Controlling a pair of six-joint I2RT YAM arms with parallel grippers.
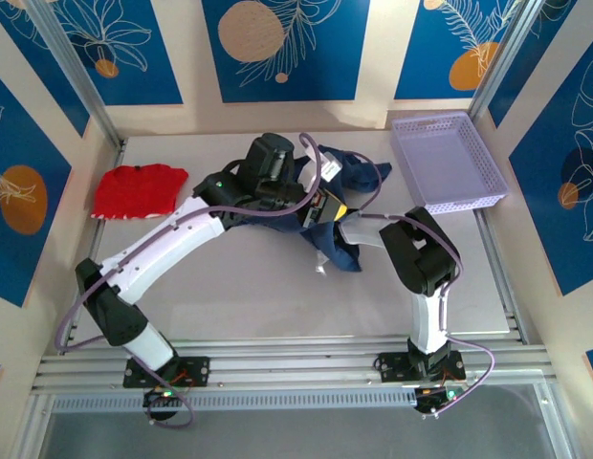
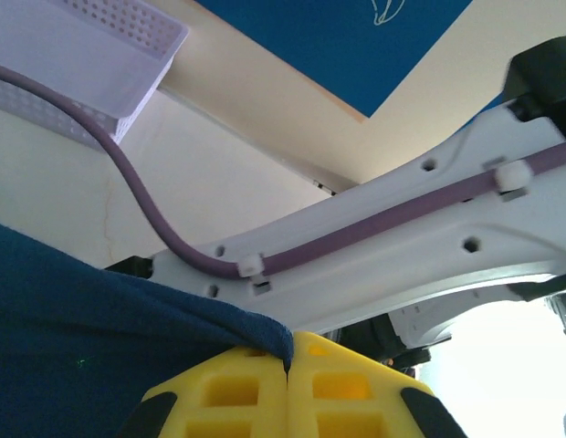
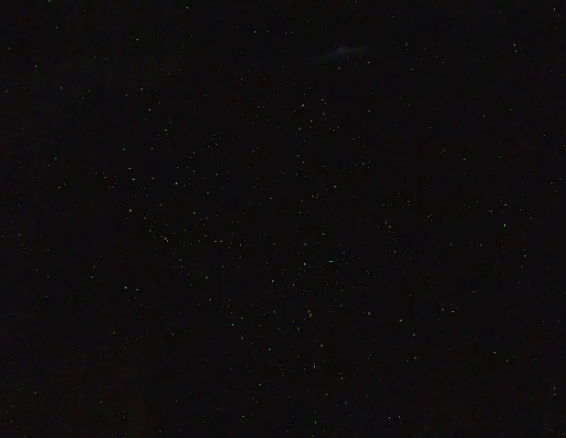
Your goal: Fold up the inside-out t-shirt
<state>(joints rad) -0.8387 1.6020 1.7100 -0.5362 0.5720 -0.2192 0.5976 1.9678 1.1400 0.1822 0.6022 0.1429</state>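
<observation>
White arms [image 1: 172, 244], purple cables [image 2: 402, 214], yellow left claw [image 2: 288, 388].

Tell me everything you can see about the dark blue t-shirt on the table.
The t-shirt is plain dark navy, soft cloth, crumpled in a loose heap in the middle of the table, not yet folded. The left gripper is shut on a hemmed edge, its yellow fingers pinching the cloth. The left arm and right arm reach into the heap and cover much of it. It lies between a red garment and a lavender basket.
</observation>
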